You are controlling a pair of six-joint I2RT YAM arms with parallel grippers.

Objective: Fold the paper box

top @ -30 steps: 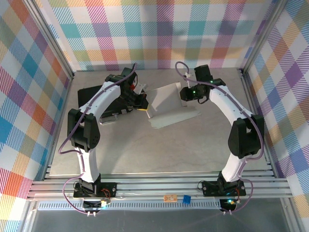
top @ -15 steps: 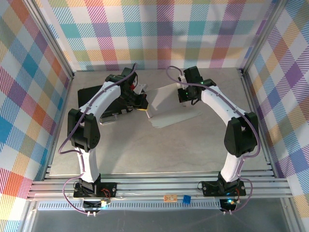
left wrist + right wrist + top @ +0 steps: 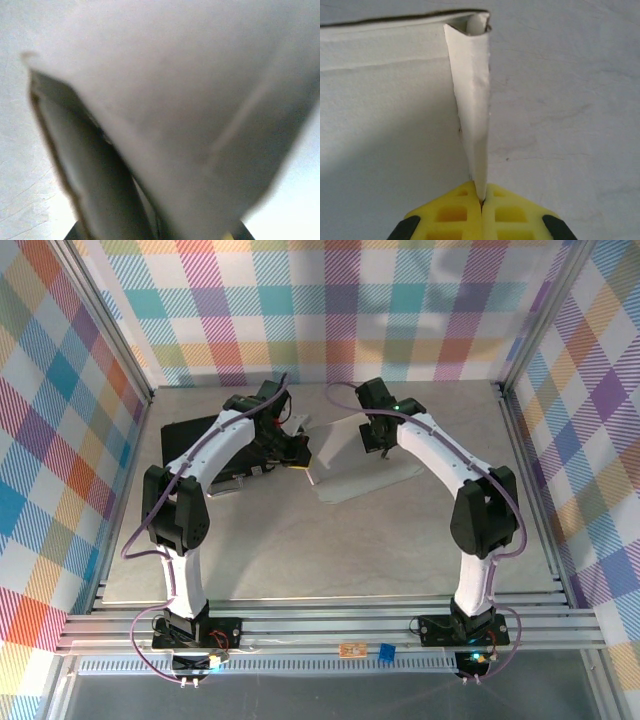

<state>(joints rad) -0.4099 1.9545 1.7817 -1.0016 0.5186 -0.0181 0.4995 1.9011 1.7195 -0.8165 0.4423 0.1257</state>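
You are watching two grippers clamping one paper box point(image 3: 350, 462): left gripper point(image 3: 294, 462) gripping its left edge, right gripper point(image 3: 481, 201) pinching one raised flap point(image 3: 472, 100), broad worktop point(image 3: 330, 540) spreading in front.

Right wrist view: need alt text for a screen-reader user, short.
The yellow-padded right gripper, at bottom centre, is shut on a thin white flap of the paper box. The flap stands edge-on and rises to a folded corner near the top. The rest of the box spreads to the left, with grey table to the right.
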